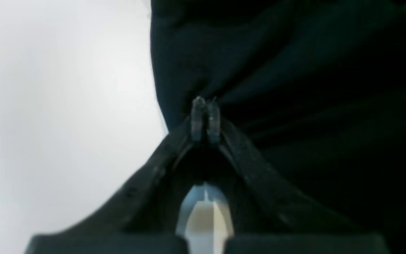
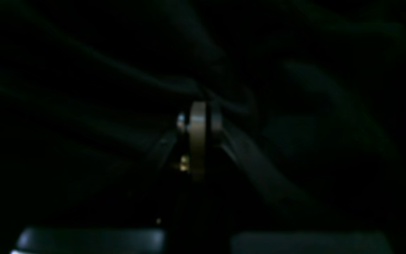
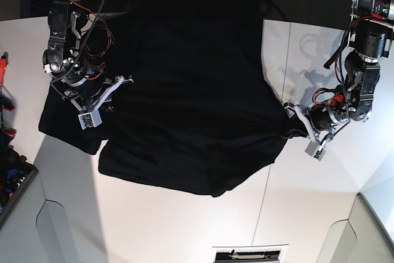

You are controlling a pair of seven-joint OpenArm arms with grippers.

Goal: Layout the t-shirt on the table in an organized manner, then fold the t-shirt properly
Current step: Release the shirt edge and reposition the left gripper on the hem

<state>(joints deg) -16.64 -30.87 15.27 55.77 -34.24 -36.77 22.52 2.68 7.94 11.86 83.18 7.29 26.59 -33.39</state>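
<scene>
The black t-shirt [image 3: 184, 109] lies spread and wrinkled across the middle of the white table [image 3: 154, 226]. My left gripper [image 3: 297, 125] is at the shirt's right edge in the base view. In the left wrist view its fingertips [image 1: 205, 103] are pressed together on a pinch of the t-shirt [image 1: 294, 70], with the bare table [image 1: 65, 106] beside it. My right gripper [image 3: 114, 99] sits on the shirt's left side. The right wrist view is dark; there my right gripper [image 2: 203, 107] has its jaws together where creases of the t-shirt [image 2: 294, 106] converge.
Red-handled tools [image 3: 4, 90] lie at the left edge of the base view. A thin dark seam [image 3: 265, 195] runs down the table. A small slotted plate [image 3: 249, 255] sits at the near edge. White tabletop shows below and right of the shirt.
</scene>
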